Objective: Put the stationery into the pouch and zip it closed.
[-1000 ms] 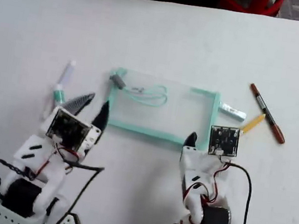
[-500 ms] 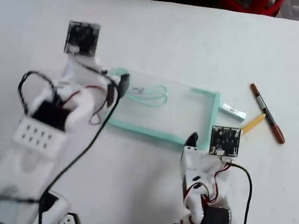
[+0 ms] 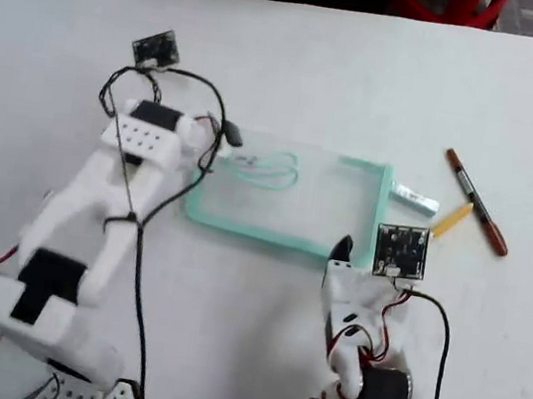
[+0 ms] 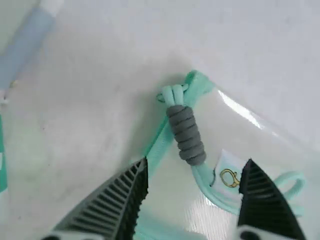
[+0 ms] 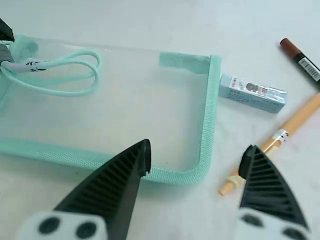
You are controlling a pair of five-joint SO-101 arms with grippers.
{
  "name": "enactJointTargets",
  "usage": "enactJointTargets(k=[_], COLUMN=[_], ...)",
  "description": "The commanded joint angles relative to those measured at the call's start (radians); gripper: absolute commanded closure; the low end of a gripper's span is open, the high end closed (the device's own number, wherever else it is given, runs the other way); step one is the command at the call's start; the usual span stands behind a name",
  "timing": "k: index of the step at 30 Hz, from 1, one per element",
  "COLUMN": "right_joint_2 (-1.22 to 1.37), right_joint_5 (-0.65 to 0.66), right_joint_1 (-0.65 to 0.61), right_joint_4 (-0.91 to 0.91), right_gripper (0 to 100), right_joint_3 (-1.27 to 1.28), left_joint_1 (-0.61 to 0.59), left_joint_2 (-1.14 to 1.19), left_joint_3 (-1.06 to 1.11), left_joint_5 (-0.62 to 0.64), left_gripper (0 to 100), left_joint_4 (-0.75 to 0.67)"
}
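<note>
mint-green fabric trim on clear soft plastic: one pouch (image 3: 295,209), flat on the white bench (image 3: 365,74), none of the stationery in it that we can see. we cannot tell whether the zip is run open.

item: grey ribbed zip pull (image 4: 186,134), knotted to a mint cord loop (image 3: 271,170), at the pouch corner just ahead of the left hand (image 4: 195,167), whose jaws stand apart, holding nothing.

item: right hand (image 5: 197,148), jaws apart and empty, over the opposite near corner of the pouch.

items beyond the right hand, off the pouch's end: small blue-and-white block (image 5: 252,92) nearest the trim, yellow pencil (image 5: 280,135), brown marker (image 5: 300,60). a pale blue pen (image 4: 25,45) lies off to the side of the left hand.

handling, as we judge it: pouch light, limp and slippery, likely to slide when the zip is drawn; pin the trim, pull by the grey grip. pens stiff, light, prone to roll; take mid-barrel.
</note>
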Motion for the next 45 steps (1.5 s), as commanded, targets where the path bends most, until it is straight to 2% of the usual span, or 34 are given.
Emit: enactJointTargets(k=[1,9,15,24,26,31,38,42,45], right_joint_2=[-0.005,-0.005,-0.005,-0.005,-0.005,-0.005,-0.005,-0.005,-0.007], right_joint_5=[0.011,0.011,0.011,0.011,0.011,0.011,0.011,0.011,0.009], right_joint_1=[0.004,0.001,0.001,0.001,0.001,0.002,0.007,0.008,0.019], right_joint_4=[-0.001,-0.001,-0.001,-0.001,-0.002,-0.002,-0.002,-0.002,-0.002], right_gripper=[71.5,71.5,71.5,71.5,71.5,71.5,71.5,71.5,71.4], right_joint_3=[0.008,0.008,0.008,0.008,0.008,0.006,0.003,0.003,0.002], left_joint_1=[-0.033,-0.044,-0.045,-0.044,-0.044,-0.042,0.071,0.177,0.255], left_joint_2=[0.097,0.237,0.326,0.326,0.326,0.326,0.326,0.334,0.332], left_joint_3=[-0.138,-0.261,-0.272,-0.344,-0.422,-0.675,-1.214,-1.504,-1.622], left_joint_5=[0.051,0.054,0.049,0.034,-0.04,-0.226,-0.755,-0.993,-1.137], left_gripper=[71,72,86,95,98,98,98,98,98], left_joint_4=[0.012,0.012,0.014,0.101,0.166,0.353,0.644,0.713,0.729])
